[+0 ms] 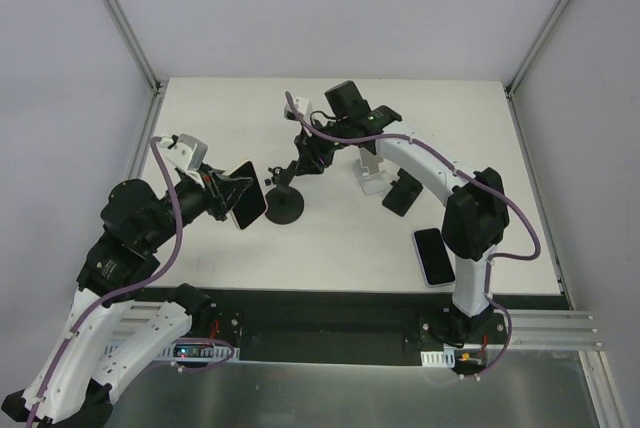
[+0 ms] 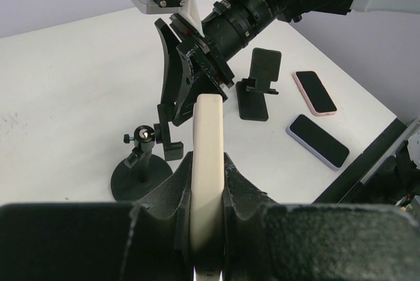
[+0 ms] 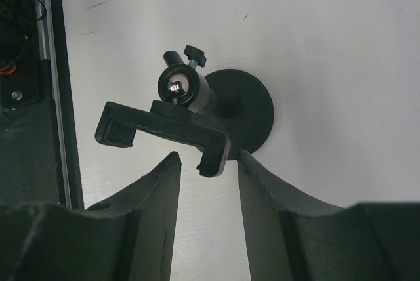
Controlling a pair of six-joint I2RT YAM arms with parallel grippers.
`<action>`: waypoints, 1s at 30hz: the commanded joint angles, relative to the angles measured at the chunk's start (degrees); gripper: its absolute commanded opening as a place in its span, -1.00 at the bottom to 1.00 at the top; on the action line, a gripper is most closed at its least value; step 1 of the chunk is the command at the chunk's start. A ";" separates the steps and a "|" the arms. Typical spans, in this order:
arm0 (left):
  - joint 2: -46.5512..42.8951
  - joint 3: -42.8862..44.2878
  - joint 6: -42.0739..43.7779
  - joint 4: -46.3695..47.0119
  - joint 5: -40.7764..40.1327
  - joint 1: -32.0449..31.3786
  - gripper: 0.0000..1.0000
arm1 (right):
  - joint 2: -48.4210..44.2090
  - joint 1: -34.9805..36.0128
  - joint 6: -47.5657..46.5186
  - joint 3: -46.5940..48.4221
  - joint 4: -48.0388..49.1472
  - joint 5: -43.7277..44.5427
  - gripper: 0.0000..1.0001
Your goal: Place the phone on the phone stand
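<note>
Your left pincer (image 1: 232,197) is clamped on the phone (image 1: 247,196) (thin edge up). The phone stand (image 1: 284,206) sits just right of it, and the right pincer (image 3: 208,159) has its fingers apart around the clamp (image 3: 164,130).

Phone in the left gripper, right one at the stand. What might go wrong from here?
The phone is gripped near one end by the left gripper, so it may pivot on contact. The right gripper straddles the stand's clamp, crowding the approach; a bump might tip the round base.
</note>
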 commanded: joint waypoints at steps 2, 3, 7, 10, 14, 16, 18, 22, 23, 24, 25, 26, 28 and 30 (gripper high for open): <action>-0.15 0.75 1.06 4.65 1.99 -0.09 -1.00 | 0.93 1.01 -3.06 3.86 -3.29 -2.16 -0.20; -0.15 0.84 0.97 4.73 2.17 -0.09 -1.00 | 1.10 1.01 -3.41 4.12 -3.46 -2.16 -0.21; -0.24 0.93 0.70 4.74 3.05 -0.18 -1.00 | 1.54 1.28 -3.15 4.57 -2.94 -2.41 -0.23; -0.06 0.58 0.62 4.82 4.01 -0.18 -1.00 | 2.16 1.62 -2.97 5.18 -2.41 -2.51 -0.29; 0.12 0.05 0.35 4.91 5.07 -0.09 -1.00 | 2.60 1.89 -2.53 5.79 -2.06 -1.54 -0.49; 0.11 -0.13 0.00 5.44 4.89 -0.18 -1.00 | 2.68 2.07 -2.44 5.88 -1.97 -1.02 -0.58; 0.38 -0.22 -0.26 6.05 5.24 -0.18 -1.00 | 2.77 1.98 -2.44 5.88 -1.97 -0.66 -0.69; 1.61 -1.00 -1.40 8.50 5.77 -0.18 -1.00 | 2.51 2.59 -2.35 5.27 -1.53 2.84 -0.99; 1.61 -1.36 -1.67 9.64 6.03 -0.18 -1.00 | 2.16 2.68 -1.92 4.92 -1.01 3.81 -0.99; 1.87 -1.97 -2.02 10.61 6.30 -0.18 -1.00 | 1.90 2.85 -1.74 4.66 -0.65 4.69 -0.99; 2.74 -2.84 -2.80 11.93 6.65 -0.18 -1.00 | 1.63 2.86 -1.39 3.96 -0.30 5.74 -0.99; 3.27 -3.55 -2.81 15.68 7.70 -0.18 -1.00 | 1.11 2.86 -1.13 3.78 0.14 6.19 -0.99; 5.46 -6.26 -2.11 21.40 13.22 -0.18 -1.00 | 0.49 2.77 -0.60 3.34 0.31 6.72 -0.99; 7.23 -8.29 -1.85 32.91 17.78 -0.18 -1.00 | -0.47 2.51 -1.03 2.11 1.02 5.32 -0.99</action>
